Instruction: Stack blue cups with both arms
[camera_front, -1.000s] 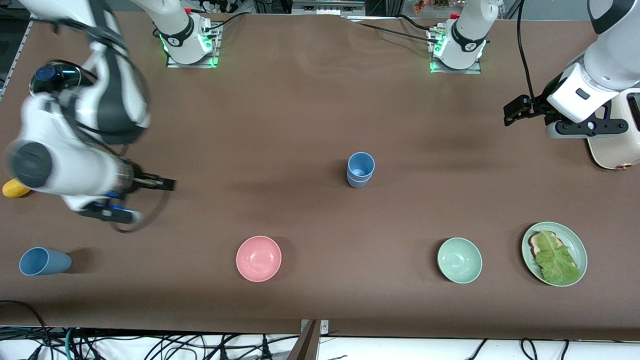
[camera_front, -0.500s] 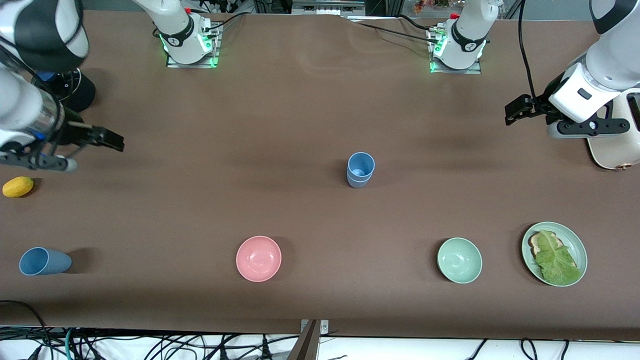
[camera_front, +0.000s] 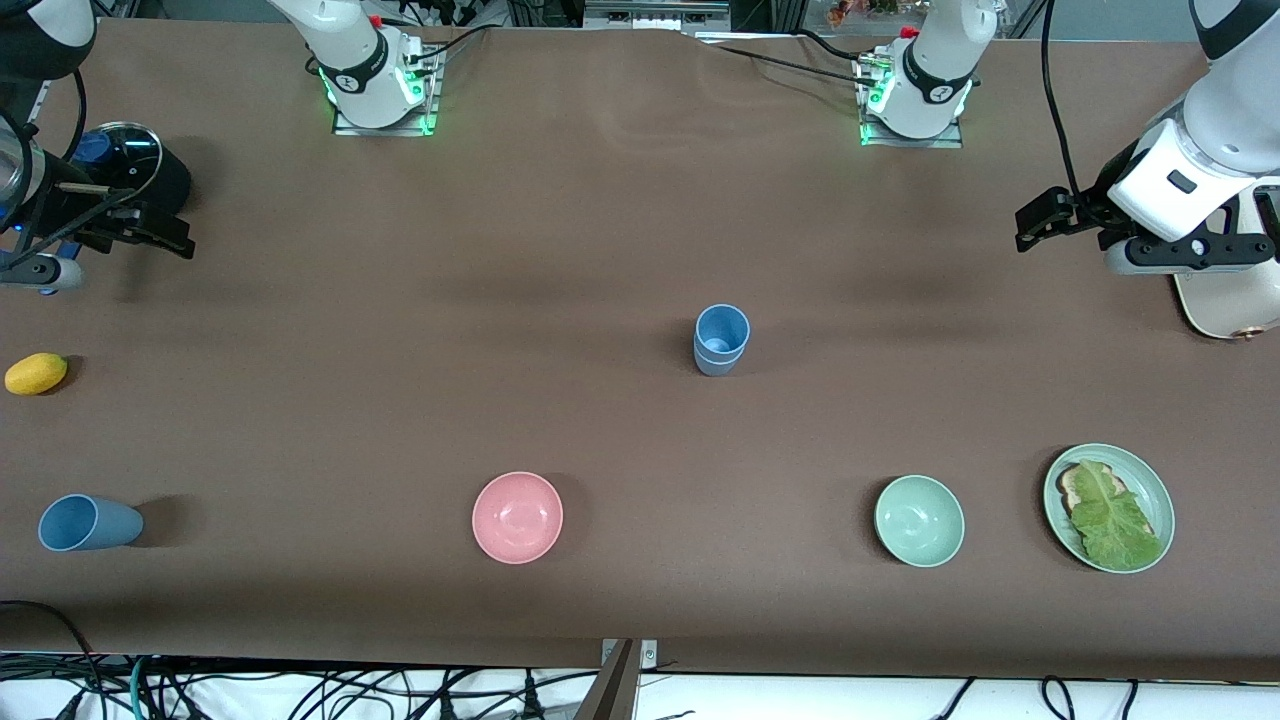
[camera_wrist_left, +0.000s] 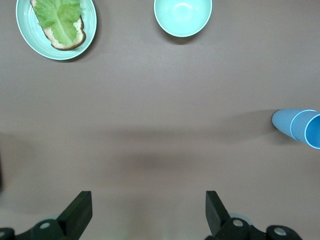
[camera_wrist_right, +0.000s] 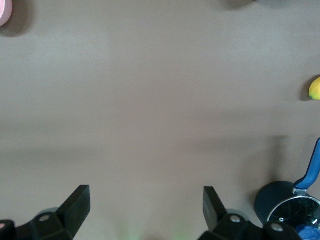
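Two blue cups (camera_front: 721, 340) stand nested upright mid-table, the brighter one inside the duller grey-blue one; they also show in the left wrist view (camera_wrist_left: 298, 127). A third blue cup (camera_front: 88, 523) stands upright at the right arm's end of the table, near the front camera. My right gripper (camera_front: 168, 233) is open and empty, in the air beside a black pot, well away from the stack. In its wrist view (camera_wrist_right: 146, 196) it has bare table under it. My left gripper (camera_front: 1036, 222) is open and empty at the left arm's end, over bare table (camera_wrist_left: 149, 200).
A pink bowl (camera_front: 517, 517), a pale green bowl (camera_front: 919, 520) and a green plate (camera_front: 1150, 482) with toast and lettuce stand in a row near the front camera. A lemon (camera_front: 36, 373) and a lidded black pot (camera_front: 130, 165) are at the right arm's end. A cream appliance (camera_front: 1225, 300) is at the left arm's end.
My right arm has swung back from over the table near the lemon toward the pot at its end. My left gripper has shifted slightly. The cups have not moved.
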